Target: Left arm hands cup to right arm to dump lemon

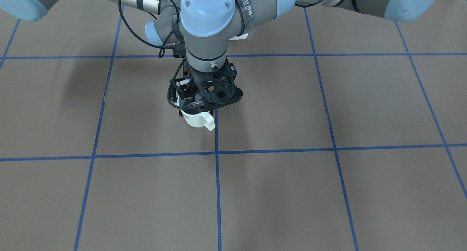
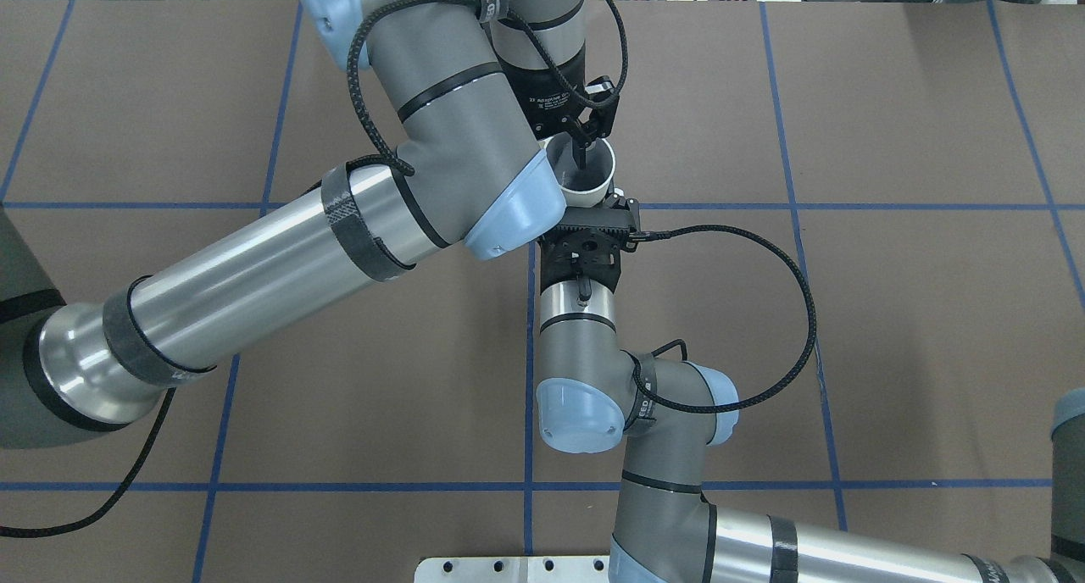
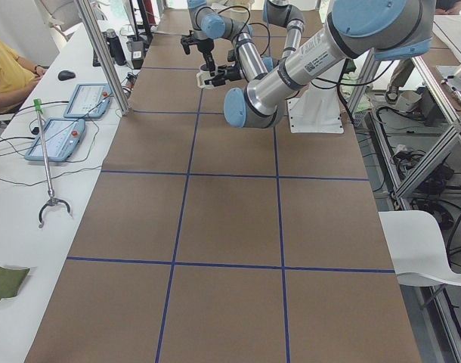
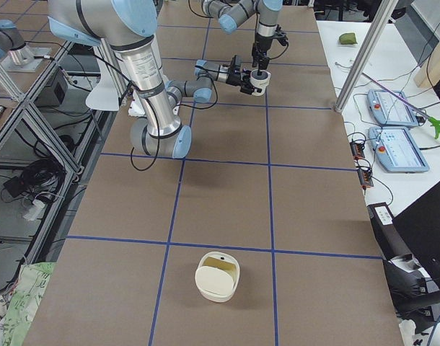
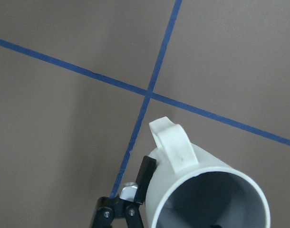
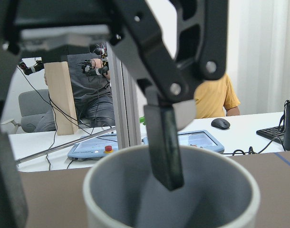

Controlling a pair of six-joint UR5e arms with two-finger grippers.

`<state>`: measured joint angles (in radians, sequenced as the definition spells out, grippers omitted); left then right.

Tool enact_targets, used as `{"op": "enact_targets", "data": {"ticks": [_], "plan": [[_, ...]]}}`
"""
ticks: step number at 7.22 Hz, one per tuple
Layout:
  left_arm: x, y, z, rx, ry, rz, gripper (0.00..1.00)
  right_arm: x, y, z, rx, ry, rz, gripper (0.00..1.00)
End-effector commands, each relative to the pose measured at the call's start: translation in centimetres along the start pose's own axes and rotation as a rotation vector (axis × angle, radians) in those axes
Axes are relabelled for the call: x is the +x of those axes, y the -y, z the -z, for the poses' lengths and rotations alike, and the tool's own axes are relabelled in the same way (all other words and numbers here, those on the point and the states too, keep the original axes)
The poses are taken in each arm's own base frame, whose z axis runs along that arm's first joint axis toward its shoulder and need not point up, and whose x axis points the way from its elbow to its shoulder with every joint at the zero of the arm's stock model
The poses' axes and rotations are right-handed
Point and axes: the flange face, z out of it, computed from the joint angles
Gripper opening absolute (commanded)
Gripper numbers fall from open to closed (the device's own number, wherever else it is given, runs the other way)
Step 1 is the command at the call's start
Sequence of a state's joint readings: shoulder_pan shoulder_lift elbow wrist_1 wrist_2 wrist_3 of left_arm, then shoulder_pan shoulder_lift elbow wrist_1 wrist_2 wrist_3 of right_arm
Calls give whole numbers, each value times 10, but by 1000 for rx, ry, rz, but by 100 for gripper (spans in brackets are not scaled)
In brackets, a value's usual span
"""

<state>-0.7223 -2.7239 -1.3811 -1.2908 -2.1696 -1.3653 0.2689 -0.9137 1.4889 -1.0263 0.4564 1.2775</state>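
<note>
The cream-white cup (image 2: 585, 191) hangs in the air over the table's middle, mouth up, with its handle (image 1: 209, 122) on the side away from my base. My left gripper (image 2: 588, 149), on the black cylindrical wrist, comes down from above and is closing on the cup's rim. One of its fingers (image 6: 164, 147) is inside the cup and the other finger (image 5: 146, 176) is outside by the handle. My right gripper (image 1: 192, 110), under the latticed bracket, reaches in level with its fingers beside the cup's body; its grip is hidden. No lemon shows in the cup's grey inside (image 6: 207, 199).
A cream round container (image 4: 218, 274) sits on the brown table at the end on my right. Blue tape lines (image 1: 216, 152) grid the table. Tablets (image 4: 392, 109), a metal post (image 4: 364, 54) and operators' gear line the far edge. My left elbow (image 2: 509, 202) is out to the left, away from the right wrist.
</note>
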Motion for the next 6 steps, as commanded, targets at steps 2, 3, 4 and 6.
{"op": "enact_targets", "data": {"ticks": [2,3,4,6], "plan": [[0,0,-2,-1,4,3,53,2,-1,0,1,-2,9,29],[0,0,-2,-1,4,3,49,2,-1,0,1,-2,10,29],[0,0,-2,-3,3,3,46,0,0,0,2,0,10,29],[0,0,-2,-4,3,3,41,-1,0,1,1,1,11,29]]}}
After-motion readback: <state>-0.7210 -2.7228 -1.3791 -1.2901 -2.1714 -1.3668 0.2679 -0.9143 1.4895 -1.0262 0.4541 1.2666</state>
